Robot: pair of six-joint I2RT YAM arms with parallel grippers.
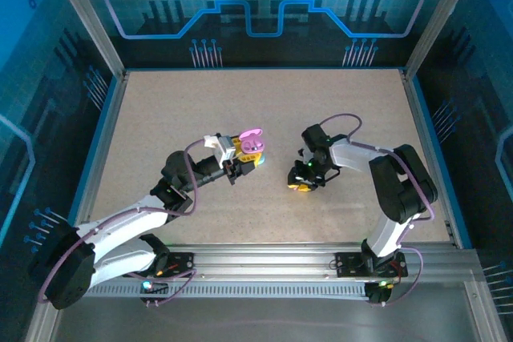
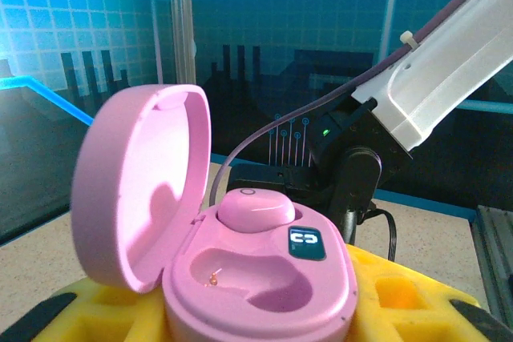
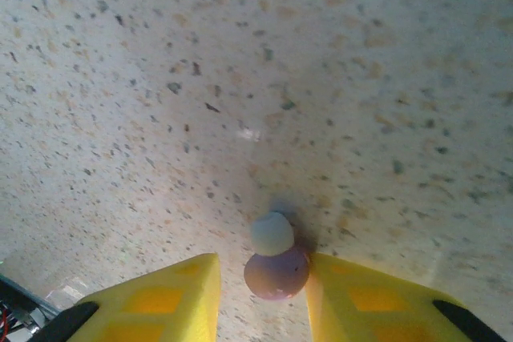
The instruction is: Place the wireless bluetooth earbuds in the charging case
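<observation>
My left gripper (image 1: 243, 162) is shut on the base of a light purple charging case (image 2: 268, 282), held above the table with its lid (image 2: 136, 186) standing open. One light purple earbud (image 2: 256, 210) sits in the far slot. The near slot (image 2: 248, 278) is empty, its gold contact pins showing. My right gripper (image 3: 263, 298) points down at the table, its yellow fingers (image 3: 160, 302) open around a second light purple earbud (image 3: 276, 270) with a pale tip. That earbud lies on the table against the right finger, with a gap to the left finger.
The speckled tabletop (image 1: 264, 102) is bare around both arms. The case (image 1: 252, 146) and my right gripper (image 1: 300, 182) are a short way apart at mid-table. Glass walls with metal posts enclose the table, and a rail (image 1: 264, 262) runs along the near edge.
</observation>
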